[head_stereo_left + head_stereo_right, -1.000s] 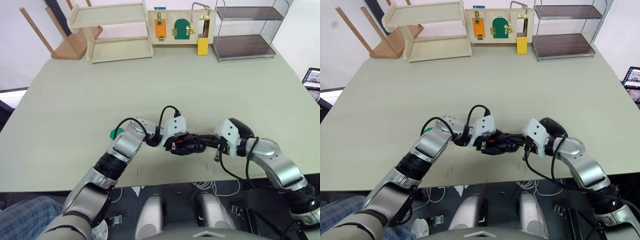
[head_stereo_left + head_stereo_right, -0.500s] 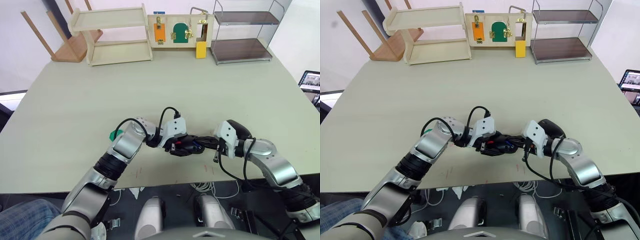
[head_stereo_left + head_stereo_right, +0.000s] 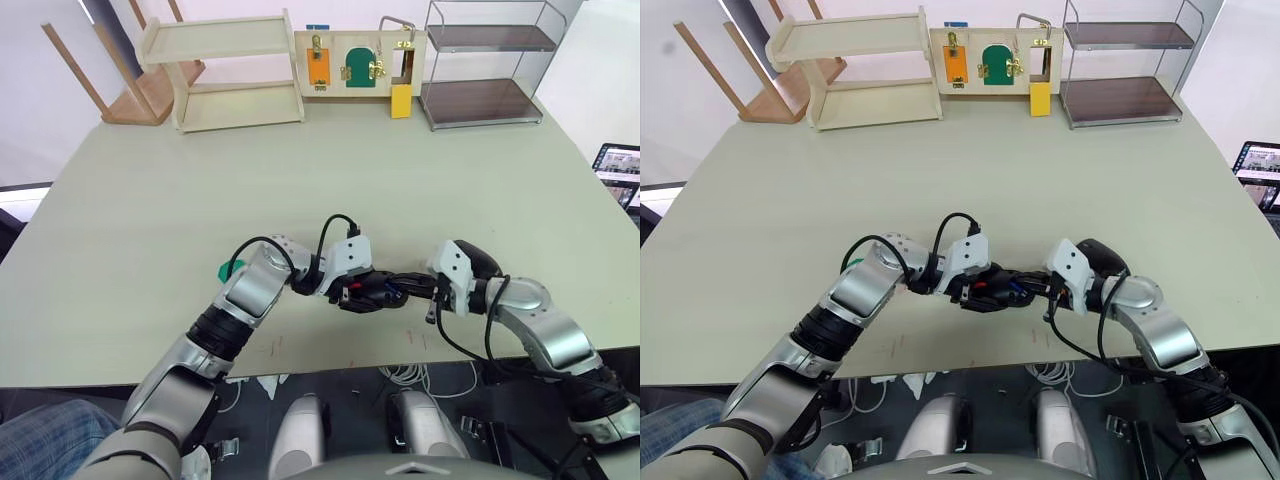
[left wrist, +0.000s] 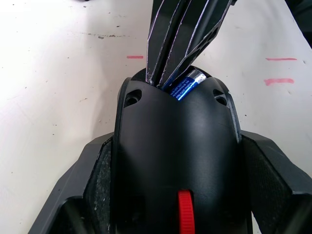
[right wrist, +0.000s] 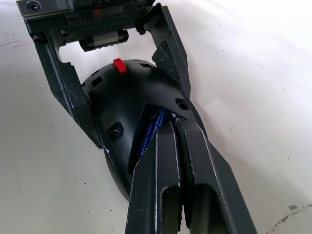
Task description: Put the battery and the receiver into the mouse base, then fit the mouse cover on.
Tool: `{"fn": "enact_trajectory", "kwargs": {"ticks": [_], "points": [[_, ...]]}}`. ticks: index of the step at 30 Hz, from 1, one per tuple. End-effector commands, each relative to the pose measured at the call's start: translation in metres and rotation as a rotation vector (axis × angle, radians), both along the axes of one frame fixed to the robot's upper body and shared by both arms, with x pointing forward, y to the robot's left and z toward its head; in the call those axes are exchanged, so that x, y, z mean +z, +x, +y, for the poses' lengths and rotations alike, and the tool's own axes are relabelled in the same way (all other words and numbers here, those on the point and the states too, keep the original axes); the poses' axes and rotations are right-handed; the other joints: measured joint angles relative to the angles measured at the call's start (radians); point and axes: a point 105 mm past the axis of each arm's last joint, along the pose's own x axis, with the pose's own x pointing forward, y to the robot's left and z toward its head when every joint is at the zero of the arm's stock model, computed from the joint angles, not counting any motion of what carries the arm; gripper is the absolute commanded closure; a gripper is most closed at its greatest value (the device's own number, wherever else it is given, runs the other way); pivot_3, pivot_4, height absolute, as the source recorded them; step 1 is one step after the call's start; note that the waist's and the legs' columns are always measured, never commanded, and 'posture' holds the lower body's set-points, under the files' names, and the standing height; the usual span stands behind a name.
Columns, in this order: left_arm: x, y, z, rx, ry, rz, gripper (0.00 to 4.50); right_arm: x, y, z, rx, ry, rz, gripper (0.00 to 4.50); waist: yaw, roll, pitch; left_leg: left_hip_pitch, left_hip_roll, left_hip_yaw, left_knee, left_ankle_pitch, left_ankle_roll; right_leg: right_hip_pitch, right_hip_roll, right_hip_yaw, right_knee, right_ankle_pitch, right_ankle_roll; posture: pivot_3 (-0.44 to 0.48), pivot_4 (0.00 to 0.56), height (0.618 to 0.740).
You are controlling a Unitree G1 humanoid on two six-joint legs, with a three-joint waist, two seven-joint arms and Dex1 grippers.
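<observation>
Both my arms reach inward over the near edge of the table (image 3: 150,200), forearms bent so the wrists face each other and the grippers meet near the middle of that edge. The table is a pale, matte greenish-grey top with a few faint red marks by the near edge. Along the far edge stand a light wooden shelf (image 3: 225,65), a small latch board (image 3: 362,60) with orange, green and yellow panels, and a wire rack (image 3: 485,60) with dark shelves; a wooden stool (image 3: 125,75) leans beyond the far left corner, and a screen (image 3: 620,170) shows past the right edge. A small green object (image 3: 231,268) lies on the table just beside my left forearm. My left gripper (image 4: 178,195) is clamped across the mouse base (image 4: 178,146), one black finger pressed to each side of it, with the red scroll wheel (image 4: 185,214) toward my wrist. The base sits low over the table close to the near edge; whether it rests on the surface I cannot tell. My right gripper (image 5: 173,131) has its two fingers drawn nearly together, only a thin gap between them, and the tips are pushed into the open compartment of the base, against the battery (image 4: 185,87). The battery, blue with a pale end, lies tilted in that recess, partly hidden under my fingertips. The mouse cover (image 3: 478,258) lies on the table just behind my right wrist.
</observation>
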Motion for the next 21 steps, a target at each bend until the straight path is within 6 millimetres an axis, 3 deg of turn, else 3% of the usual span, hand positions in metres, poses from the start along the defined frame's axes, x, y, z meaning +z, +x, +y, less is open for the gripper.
{"fn": "enact_trajectory", "kwargs": {"ticks": [1, 10, 21], "points": [[-0.009, -0.006, 0.004, -0.012, 0.026, 0.040, 1.47, -0.005, -0.003, -0.011, -0.023, -0.040, -0.024, 4.43, 0.001, 0.001, 0.000, 0.000, 0.000, 0.000, 0.000, 0.000, 0.000, 0.000, 0.000, 0.000, 0.000, 0.000, 0.000, 0.000, 0.150, 0.740], [-0.009, -0.006, 0.003, -0.021, 0.027, 0.044, 1.47, 0.040, -0.002, -0.024, -0.071, 0.009, -0.198, 4.43, 0.003, 0.002, 0.002, -0.001, 0.000, 0.000, 0.000, 0.000, 0.000, -0.001, 0.000, 0.000, 0.000, 0.000, 0.000, 0.000, 0.150, 0.740], [-0.009, -0.007, 0.001, -0.033, 0.022, 0.045, 1.47, 0.046, -0.015, -0.067, -0.276, 0.066, -0.216, 4.43, 0.015, 0.002, 0.002, -0.001, 0.000, 0.001, 0.000, 0.000, 0.000, -0.001, 0.000, 0.001, 0.000, -0.001, -0.001, 0.000, 0.150, 0.740]]}}
